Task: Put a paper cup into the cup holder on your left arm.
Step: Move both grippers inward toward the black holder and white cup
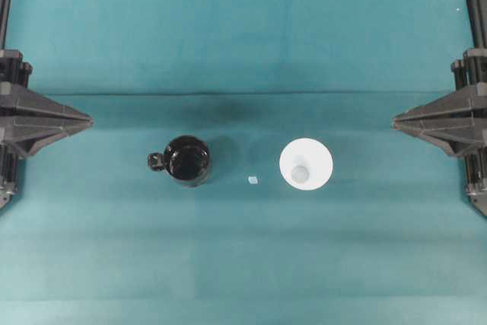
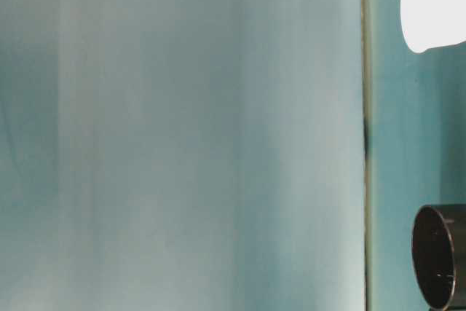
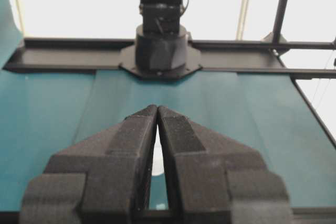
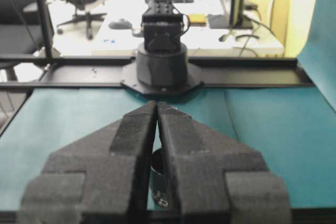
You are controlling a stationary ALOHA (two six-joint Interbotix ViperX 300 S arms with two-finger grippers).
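Overhead camera faces straight down on the desk. Table-level camera sits low and close, sideways. Each wrist camera looks along its claw toward the opposite arm.

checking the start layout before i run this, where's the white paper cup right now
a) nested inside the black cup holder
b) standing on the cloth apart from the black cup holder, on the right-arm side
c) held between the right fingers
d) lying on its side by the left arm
b: in the overhead view the paper cup stands mouth up on the teal cloth, with a clear gap between it and the cup holder.
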